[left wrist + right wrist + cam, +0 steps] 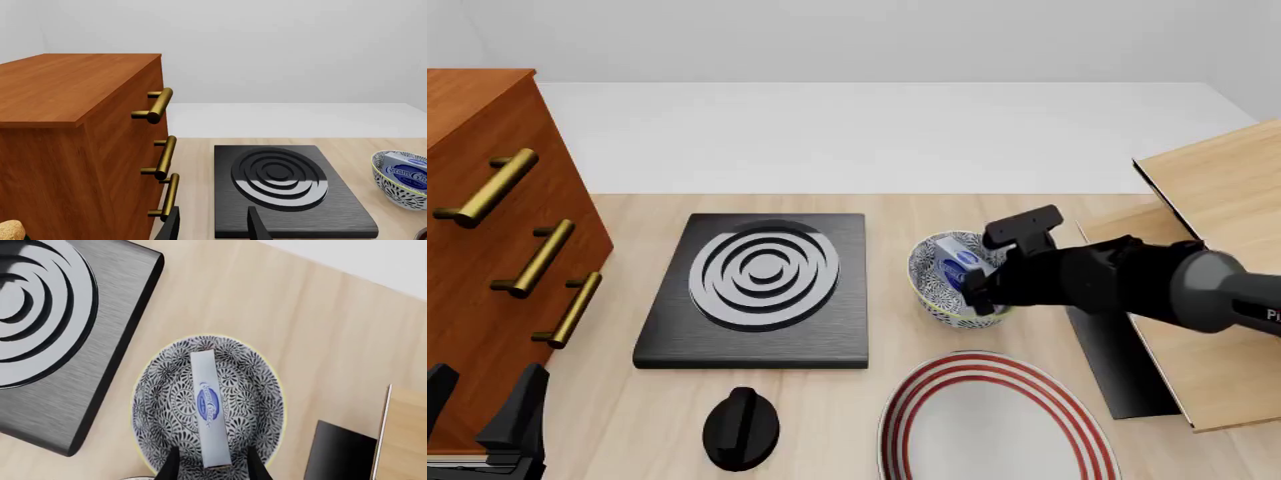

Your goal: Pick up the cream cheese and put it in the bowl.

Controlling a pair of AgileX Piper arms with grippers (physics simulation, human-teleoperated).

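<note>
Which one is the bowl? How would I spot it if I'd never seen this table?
Find the black stove plate with grey rings in the middle of the table. Just to its right, under the right gripper, sits the bowl. It is deep with a blue-grey flower pattern and holds the cream cheese, unlike the flat red-ringed plate nearby.

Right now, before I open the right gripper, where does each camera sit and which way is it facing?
Front view: fixed above and behind the arms, looking forward and down at the table; shows the right arm over the bowl.
Left wrist view: low behind the left gripper, facing the stove plate and cabinet.
Right wrist view: behind the right gripper, looking straight down at the cream cheese in the bowl.
All three share the bowl and stove plate.
</note>
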